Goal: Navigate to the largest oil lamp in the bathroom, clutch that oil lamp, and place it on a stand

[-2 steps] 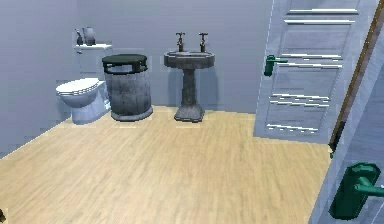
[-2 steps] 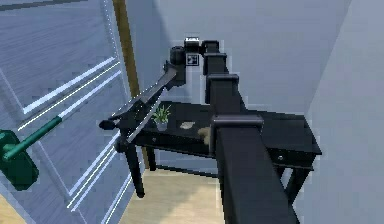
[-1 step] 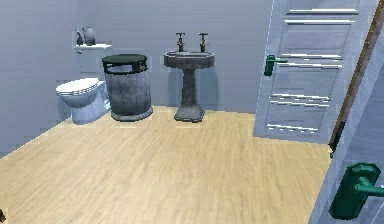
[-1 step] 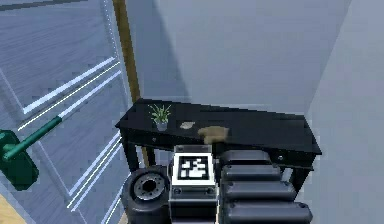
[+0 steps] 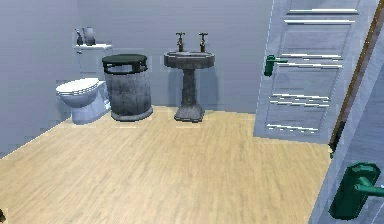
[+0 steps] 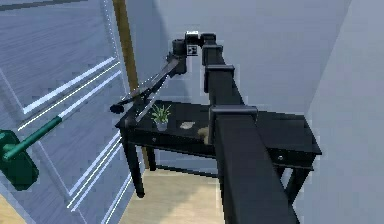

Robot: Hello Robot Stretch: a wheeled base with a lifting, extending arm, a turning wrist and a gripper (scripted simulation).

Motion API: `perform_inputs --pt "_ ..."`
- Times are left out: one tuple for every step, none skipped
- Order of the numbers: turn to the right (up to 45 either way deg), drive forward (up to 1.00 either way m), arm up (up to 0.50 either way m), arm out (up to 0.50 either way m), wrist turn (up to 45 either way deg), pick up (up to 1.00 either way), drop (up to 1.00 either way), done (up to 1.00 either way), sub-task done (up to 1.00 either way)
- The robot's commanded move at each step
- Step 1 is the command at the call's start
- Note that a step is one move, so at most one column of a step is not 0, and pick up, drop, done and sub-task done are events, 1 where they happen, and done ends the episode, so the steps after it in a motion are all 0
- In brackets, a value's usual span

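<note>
- Forward view, floor [image 5: 150, 170]: pale wood planks, smooth, meeting blue-grey walls.
- toilet [image 5: 82, 98]: white and glossy, with a rounded bowl and boxy tank, far left against the wall.
- dark shapes [image 5: 85, 38]: small upright items on the tank top. They are too small to tell whether any is the oil lamp.
- bin [image 5: 128, 85]: dark grey cylinder with a mottled surface and black rim, just right of the toilet.
- sink [image 5: 190, 72]: dark grey pedestal type, with a round bowl on a flared column and two dark taps. It stands right of the bin at the far wall.
- door [image 5: 305, 70]: pale blue, panelled with raised horizontal rails, with a green lever, far right.
- near handle [image 5: 355, 190]: green and glossy, on a pale blue door edge at the near right.
- Arm side view, arm [image 6: 245, 165]: dark square bar, matte, reaching out over a table.
- gripper [image 6: 124, 102]: dark body with two thin fingers slanting down and left, tips by the table's left end. Finger spread cannot be told, nor whether anything is held.
- table [image 6: 290, 135]: black, with a flat rectangular top and slim straight legs.
- plant [image 6: 160, 117]: small, with spiky green leaves in a pale pot, on the table's left part.
- grey lump [image 6: 188, 125]: small, low and rounded, on the tabletop between the plant and the arm.
- side door [image 6: 60, 90]: pale blue and panelled, with a green handle, on the left beside a brown wooden frame [image 6: 122, 40].
</note>
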Motion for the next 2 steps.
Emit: perform_inputs --pt "0.0 0.00 0.00 0.00 45.0 0.00 0.00 0.00 0.00" --pt "0.0 0.00 0.00 0.00 45.0 0.00 0.00 0.00 0.00"
